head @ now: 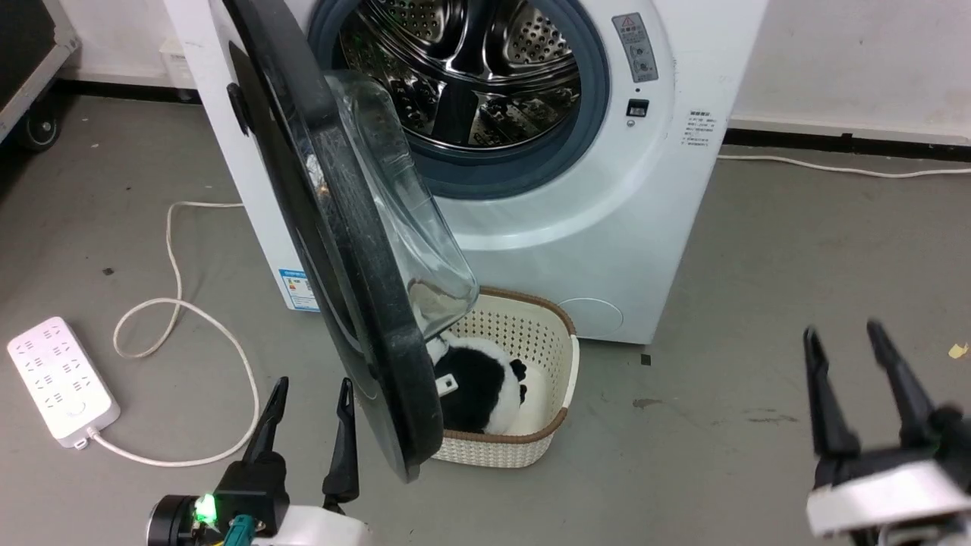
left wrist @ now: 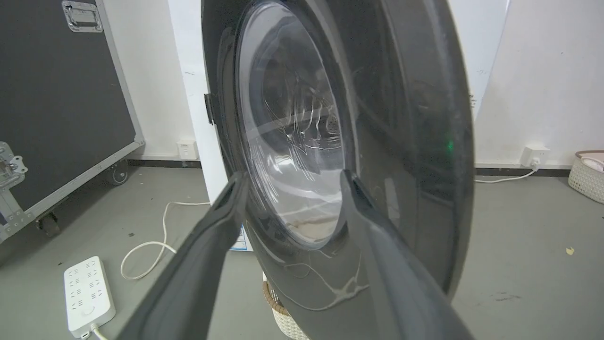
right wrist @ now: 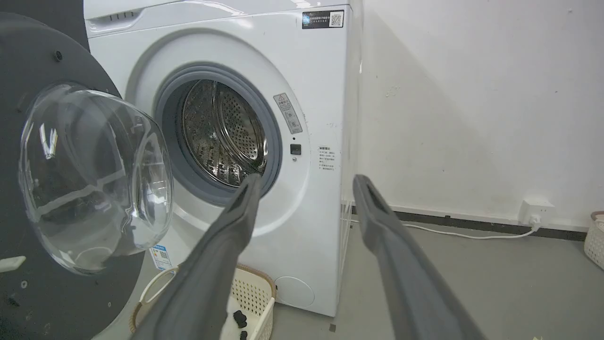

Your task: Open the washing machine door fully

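While washing machine door (head: 364, 303) stands open, left gripper (head: 315, 383) nearby — fingers (head: 265, 426) spread

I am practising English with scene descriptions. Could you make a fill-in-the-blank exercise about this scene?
The washing machine door is ____, so the drum shows.
A black-and-white soft toy lies in a cream ____.
The left gripper and the right gripper hold ____.
The power strip lies on the ____.
Missing words: open, basket, nothing, floor.

Door (head: 364, 303) stands out left of drum (head: 470, 61); basket (head: 493, 451) on floor (head: 758, 265) below; pwr strip (head: 61, 379) far left.
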`<state>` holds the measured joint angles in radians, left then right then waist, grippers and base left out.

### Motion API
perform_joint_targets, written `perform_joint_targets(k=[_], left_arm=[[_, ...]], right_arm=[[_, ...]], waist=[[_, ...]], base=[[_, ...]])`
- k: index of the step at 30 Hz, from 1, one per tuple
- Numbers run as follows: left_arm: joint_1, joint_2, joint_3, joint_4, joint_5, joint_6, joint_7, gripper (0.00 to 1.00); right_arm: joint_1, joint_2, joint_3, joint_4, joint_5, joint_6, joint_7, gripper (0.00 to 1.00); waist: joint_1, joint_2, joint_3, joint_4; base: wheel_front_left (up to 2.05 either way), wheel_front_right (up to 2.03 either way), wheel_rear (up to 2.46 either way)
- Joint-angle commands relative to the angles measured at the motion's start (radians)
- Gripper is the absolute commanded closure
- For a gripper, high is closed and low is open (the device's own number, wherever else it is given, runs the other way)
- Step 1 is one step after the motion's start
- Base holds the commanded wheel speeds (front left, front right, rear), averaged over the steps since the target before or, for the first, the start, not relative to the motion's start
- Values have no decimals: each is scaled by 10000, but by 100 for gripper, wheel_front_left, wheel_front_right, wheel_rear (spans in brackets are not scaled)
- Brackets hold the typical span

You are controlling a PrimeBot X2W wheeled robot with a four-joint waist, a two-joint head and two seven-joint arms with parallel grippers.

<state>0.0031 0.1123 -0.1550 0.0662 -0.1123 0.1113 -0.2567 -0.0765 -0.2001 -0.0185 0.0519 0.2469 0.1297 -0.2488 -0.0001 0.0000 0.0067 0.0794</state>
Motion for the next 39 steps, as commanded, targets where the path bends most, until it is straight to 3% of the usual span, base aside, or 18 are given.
perform_joint_targets(k=[1, 6, 10, 24, 25, 26, 30, 34, 39], left_arm=[[175, 63, -6, 0, -71, -45, -51, 0], [254, 103, -131, 264, -124, -211, -51, 0], [250, 90, -170, 411, -155, -222, -51, 0], [90, 132, -213, 397, 23, -72, -51, 0], [85, 136, -213, 404, 22, -72, -51, 60], [71, 147, -219, 393, 30, -82, -51, 100], [-21, 154, -126, 48, 87, -18, -51, 100], [-158, 10, 508, -1334, 42, 336, -51, 100], [-517, -123, 1391, -3123, -199, 457, -51, 100]], right_arm=[[668, 521, -320, -450, -724, 10, -67, 0], [1690, 1194, -639, -850, -1939, 10, -92, 0], [1971, 1348, -594, -896, -2153, 10, -100, 0], [2019, 1494, -608, -379, -1933, 10, -10, 0], [1999, 1495, -604, -363, -1902, 10, -11, 0], [1977, 1495, -600, -351, -1872, 10, -12, 0], [1903, 1496, -608, -339, -1756, 10, -17, 0], [1859, 1497, -604, -374, -1666, 10, -20, 0], [1842, 1497, -630, -410, -1605, 10, 16, 0]], waist=[[1, 0, 15, -43], [1, 0, 24, -101], [1, 0, 29, -113], [1, 0, 140, -116], [1, 0, 152, -123], [1, 0, 165, -130], [1, 0, 184, -130], [1, 0, 158, -118], [1, 0, 52, -78]], base=[[0, 0, 0], [0, 0, 0], [0, 0, 0], [0, 0, 0], [0, 0, 0], [0, 0, 0], [0, 0, 0], [0, 0, 0], [0, 0, 0]])
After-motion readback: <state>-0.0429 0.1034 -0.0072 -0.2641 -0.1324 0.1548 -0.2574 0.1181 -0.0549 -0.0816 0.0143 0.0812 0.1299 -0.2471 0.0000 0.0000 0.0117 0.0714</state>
